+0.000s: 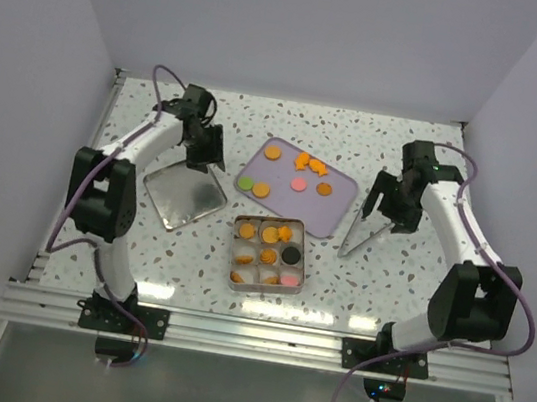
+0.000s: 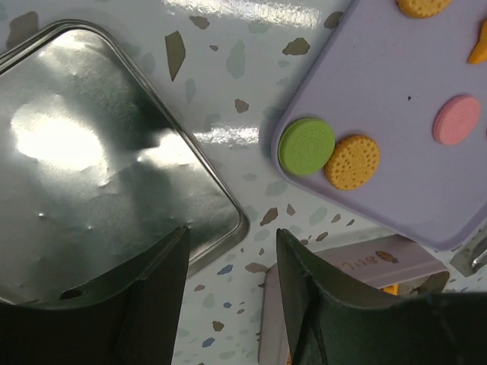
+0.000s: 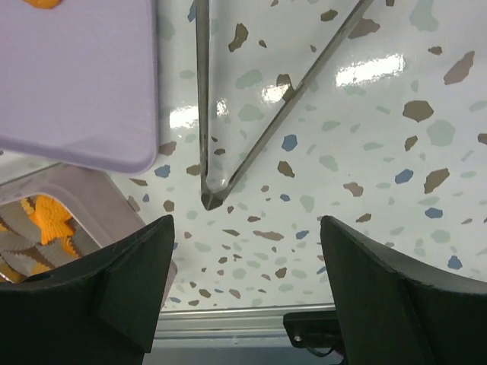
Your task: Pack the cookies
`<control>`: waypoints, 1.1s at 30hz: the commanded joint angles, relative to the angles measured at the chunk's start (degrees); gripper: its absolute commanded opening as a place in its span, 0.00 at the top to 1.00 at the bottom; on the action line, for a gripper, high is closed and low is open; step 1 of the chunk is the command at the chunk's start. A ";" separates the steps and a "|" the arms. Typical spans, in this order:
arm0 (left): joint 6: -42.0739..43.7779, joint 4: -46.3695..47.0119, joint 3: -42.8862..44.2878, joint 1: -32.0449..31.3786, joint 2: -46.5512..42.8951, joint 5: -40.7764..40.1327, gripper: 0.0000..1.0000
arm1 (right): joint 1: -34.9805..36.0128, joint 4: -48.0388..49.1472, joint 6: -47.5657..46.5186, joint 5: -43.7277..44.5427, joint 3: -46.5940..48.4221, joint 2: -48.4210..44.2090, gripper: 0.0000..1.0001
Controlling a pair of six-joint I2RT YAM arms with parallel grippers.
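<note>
Tin [image 1: 273, 221] looks nearly full; several cookies [image 1: 273, 151] left on tray [image 1: 329, 214] behind it. My left pincer [image 2: 232, 243] half closed, empty, over lid [image 1: 183, 198] left of tin; right pincer [image 3: 247, 228] spread, empty, over tongs [image 1: 362, 237] right of tin.

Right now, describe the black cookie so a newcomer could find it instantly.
Start at the big lilac tray; the square divided tin sits just below it in the top view. The tin's middle row, right-hand compartment holds the black cookie. It is the only black disc; the other cookies are orange, pink or green.
</note>
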 commanded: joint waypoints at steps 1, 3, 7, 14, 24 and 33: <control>-2.07 -4.42 9.06 -2.50 5.91 -6.32 0.46 | 0.15 -4.50 -1.47 0.67 -0.34 -4.41 0.19; -2.42 -5.57 11.45 -3.03 8.72 -8.69 0.46 | 0.06 -5.12 -1.47 0.67 -2.01 -6.25 0.19; -2.60 -7.68 14.62 -3.21 12.07 -10.37 0.46 | -0.03 -5.38 -0.76 -1.44 -4.22 -8.28 0.19; -3.57 -8.66 13.05 -3.21 14.71 -13.63 0.46 | 0.06 -7.05 -1.29 -0.48 -4.75 -8.99 0.18; -2.95 -2.42 11.98 -4.09 18.66 -11.78 0.46 | 0.06 -8.19 -2.43 -0.48 -6.42 -10.48 0.18; -2.17 -5.14 11.20 -4.27 21.48 -14.06 0.86 | 0.06 -8.90 -3.49 0.14 -6.86 -11.27 0.18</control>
